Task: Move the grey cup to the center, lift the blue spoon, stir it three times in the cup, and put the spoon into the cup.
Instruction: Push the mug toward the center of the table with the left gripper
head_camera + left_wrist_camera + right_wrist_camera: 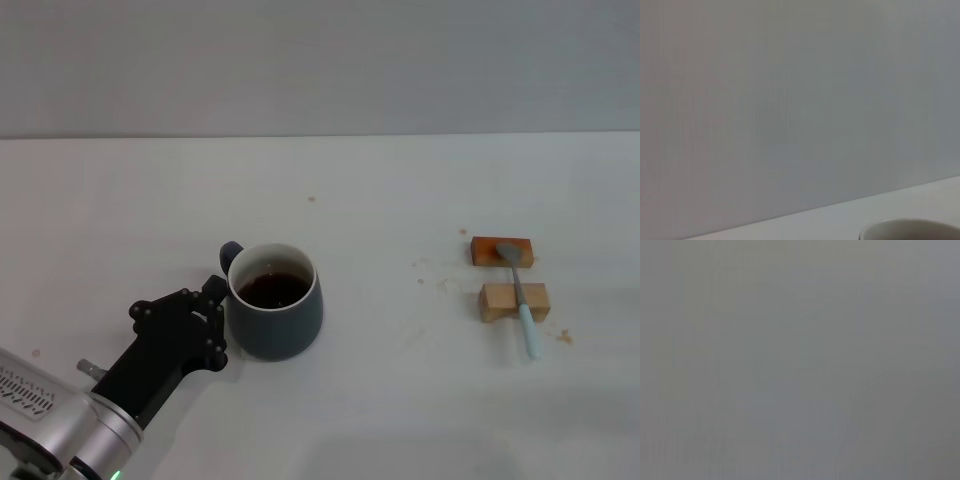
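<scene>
1. Left gripper hard against cup at handle side; jaws shut
2. Cup partly full w/ dark liquid: jerky shove = spill or tip
3. Spoon far right of gripper, across two blocks; right arm not in view

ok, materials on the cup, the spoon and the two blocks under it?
Grey cup: looks like matte-glazed ceramic, slate-grey outside, white inside, dark liquid in it. Blue spoon: bowl and stem look like metal with a dull sheen; the pale blue handle could be plastic or a coating. Blocks: likely unfinished wood, tan and reddish-brown.
</scene>
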Action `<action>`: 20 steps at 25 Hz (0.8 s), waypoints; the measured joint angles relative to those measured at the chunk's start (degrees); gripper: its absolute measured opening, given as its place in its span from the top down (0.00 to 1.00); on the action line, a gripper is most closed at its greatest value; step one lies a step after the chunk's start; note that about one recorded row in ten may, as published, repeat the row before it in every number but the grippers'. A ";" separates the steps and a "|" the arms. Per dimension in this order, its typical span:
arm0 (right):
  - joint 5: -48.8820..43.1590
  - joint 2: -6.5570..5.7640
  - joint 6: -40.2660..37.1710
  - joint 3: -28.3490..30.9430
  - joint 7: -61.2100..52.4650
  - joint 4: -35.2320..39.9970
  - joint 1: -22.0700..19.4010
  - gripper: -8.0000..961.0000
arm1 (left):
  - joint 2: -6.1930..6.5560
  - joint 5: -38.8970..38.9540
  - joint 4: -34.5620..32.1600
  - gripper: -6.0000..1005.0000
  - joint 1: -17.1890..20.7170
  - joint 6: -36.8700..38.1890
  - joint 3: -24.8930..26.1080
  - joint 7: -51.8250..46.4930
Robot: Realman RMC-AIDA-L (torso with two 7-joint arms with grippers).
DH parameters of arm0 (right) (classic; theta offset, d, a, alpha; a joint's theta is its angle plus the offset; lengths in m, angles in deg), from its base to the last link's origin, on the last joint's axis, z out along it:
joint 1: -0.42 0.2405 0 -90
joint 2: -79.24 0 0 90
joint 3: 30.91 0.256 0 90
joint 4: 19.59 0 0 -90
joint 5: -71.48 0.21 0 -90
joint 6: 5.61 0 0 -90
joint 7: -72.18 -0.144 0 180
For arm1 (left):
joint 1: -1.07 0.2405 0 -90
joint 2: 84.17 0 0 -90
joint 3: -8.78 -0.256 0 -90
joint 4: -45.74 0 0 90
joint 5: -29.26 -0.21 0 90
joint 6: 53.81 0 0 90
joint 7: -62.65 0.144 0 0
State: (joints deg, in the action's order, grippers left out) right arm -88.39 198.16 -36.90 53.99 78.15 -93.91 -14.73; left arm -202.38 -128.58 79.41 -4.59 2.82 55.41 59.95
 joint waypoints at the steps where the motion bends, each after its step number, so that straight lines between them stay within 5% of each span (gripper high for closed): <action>1: 0.00 0.00 0.00 0.00 0.00 0.00 0.00 0.23 | 0.00 0.00 0.00 1.00 0.00 0.00 0.00 0.00; 12: 0.00 0.01 0.00 -1.31 0.00 -0.04 -0.46 0.23 | 0.06 0.15 0.54 1.00 0.14 -1.19 1.22 -0.02; 20: 0.00 0.10 -0.53 -8.28 0.09 -2.54 -2.78 0.23 | 0.91 -0.01 0.01 1.00 0.21 -2.08 13.33 -0.38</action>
State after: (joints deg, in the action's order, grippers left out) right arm -88.39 198.26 -37.44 45.71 78.24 -96.44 -17.51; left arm -201.47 -128.59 79.42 -4.39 0.74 68.74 59.56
